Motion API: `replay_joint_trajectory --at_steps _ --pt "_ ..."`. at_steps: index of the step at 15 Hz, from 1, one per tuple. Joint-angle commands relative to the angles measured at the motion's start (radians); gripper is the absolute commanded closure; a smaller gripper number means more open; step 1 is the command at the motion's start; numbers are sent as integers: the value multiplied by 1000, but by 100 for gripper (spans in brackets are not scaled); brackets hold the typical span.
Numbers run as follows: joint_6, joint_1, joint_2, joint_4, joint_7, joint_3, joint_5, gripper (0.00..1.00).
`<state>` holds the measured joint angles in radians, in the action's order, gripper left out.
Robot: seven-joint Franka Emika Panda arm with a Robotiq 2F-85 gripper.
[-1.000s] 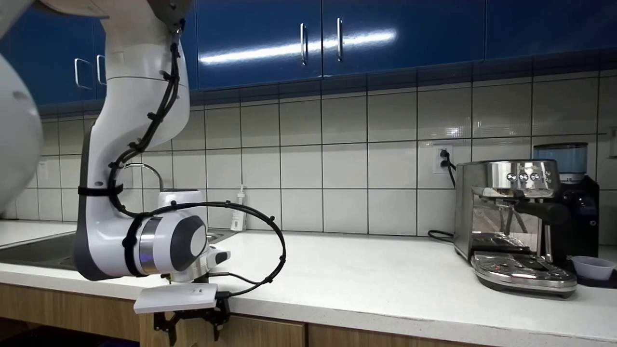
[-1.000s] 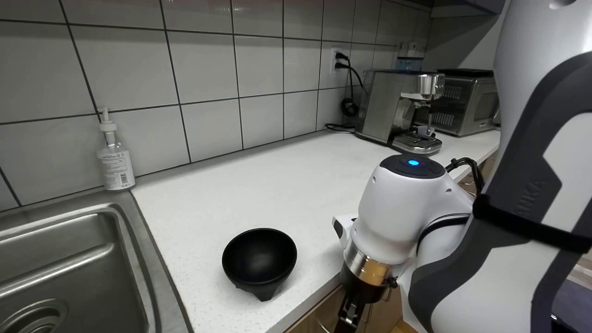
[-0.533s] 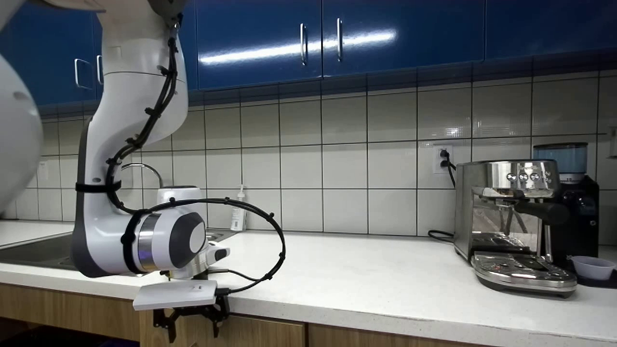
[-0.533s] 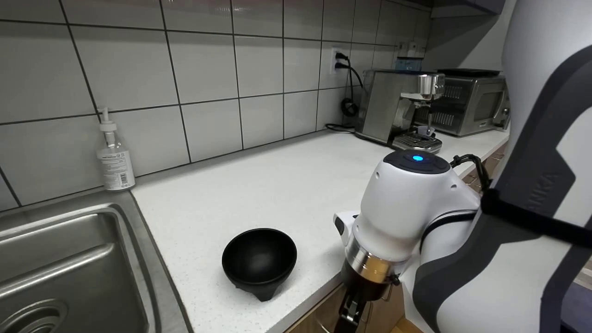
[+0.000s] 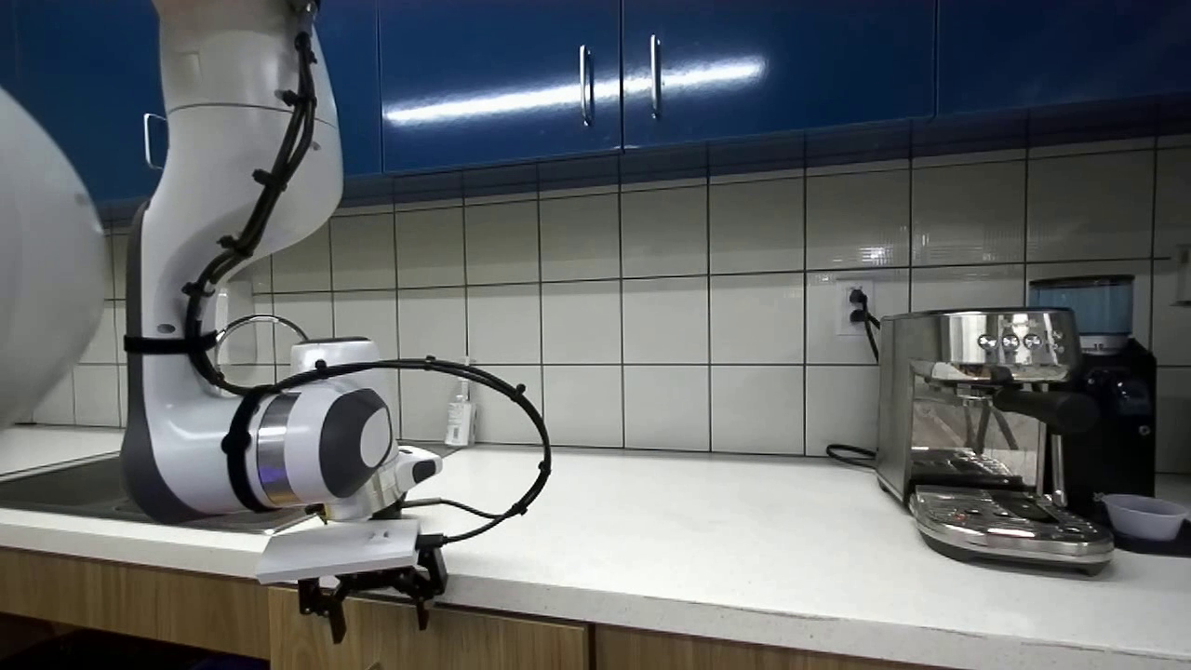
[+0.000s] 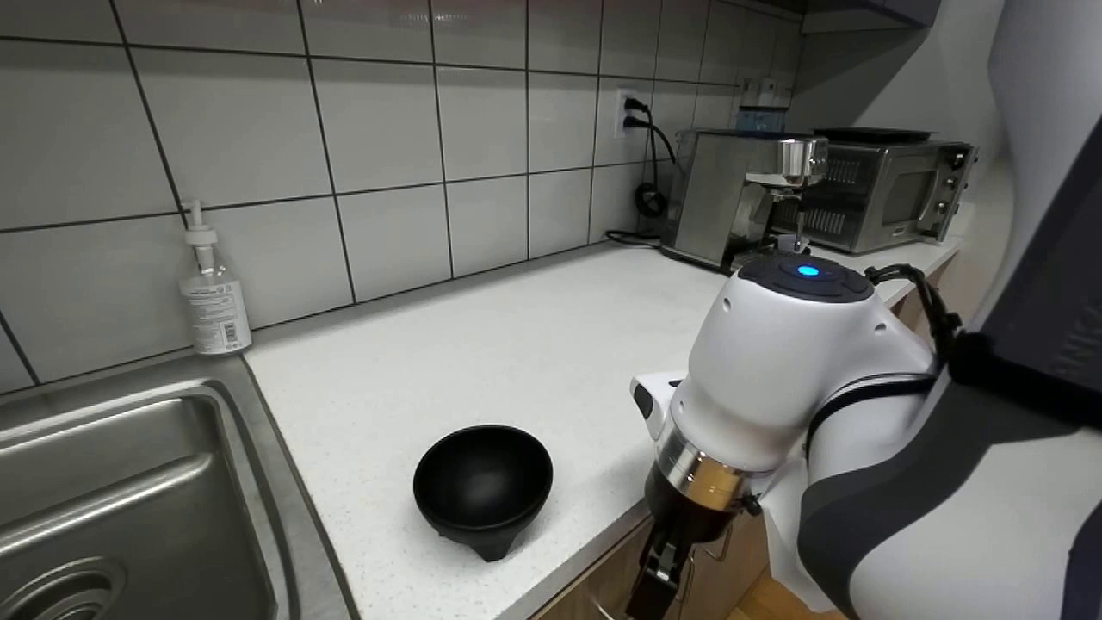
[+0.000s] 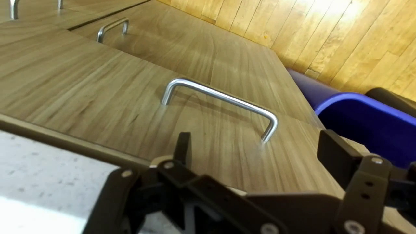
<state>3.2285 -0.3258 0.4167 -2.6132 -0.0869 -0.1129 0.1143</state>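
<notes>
- Gripper (image 7: 259, 146) released, its black fingers (image 7: 338, 156) spread wide; both exterior views show it against the cabinet (image 7: 97, 94), past the front edge of the counter (image 5: 698, 540).
- Handle (image 7: 224, 97), a silver bar, is fixed to the cabinet's wooden front; in the wrist view it shows beyond the fingertips, mostly between them, apart from both.
- Another handle (image 7: 113, 24), also silver, is on the panel nearer the floor (image 7: 308, 32), whose planks are yellowish wood.
- Bin (image 7: 357, 96), blue, partly in view, is just beside the cabinet's edge.
- Bowl (image 6: 482, 482), black and upright on its feet, is on the counter in an exterior view, between the sink (image 6: 271, 456) and the gripper, apart from both.
- Bottle (image 6: 215, 310) with a pump top stands against the tiled wall (image 6: 383, 112) at the sink's back corner.
- Coffee machine (image 5: 968, 428) stands well along the counter from the gripper, in both exterior views.
- Grinder (image 5: 1124, 419), black with a bluish hopper, and a pale cup (image 5: 1144, 517) are beside it in an exterior view.
- Oven (image 6: 904, 194), metal with knobs, is behind the coffee machine.
- Cupboards (image 5: 502, 74), glossy blue, hang over the wall.
</notes>
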Motion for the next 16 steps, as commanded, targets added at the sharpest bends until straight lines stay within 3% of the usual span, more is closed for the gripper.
replay_joint_trajectory --at_steps 1,6,10,16 --pt "40 -115 -93 -37 -5 -113 -4 0" --pt "55 -291 -118 -55 9 -271 -20 0" --pt "48 -384 -119 -59 38 -354 -27 0" --pt "-30 -397 -203 -84 93 -378 -24 0"
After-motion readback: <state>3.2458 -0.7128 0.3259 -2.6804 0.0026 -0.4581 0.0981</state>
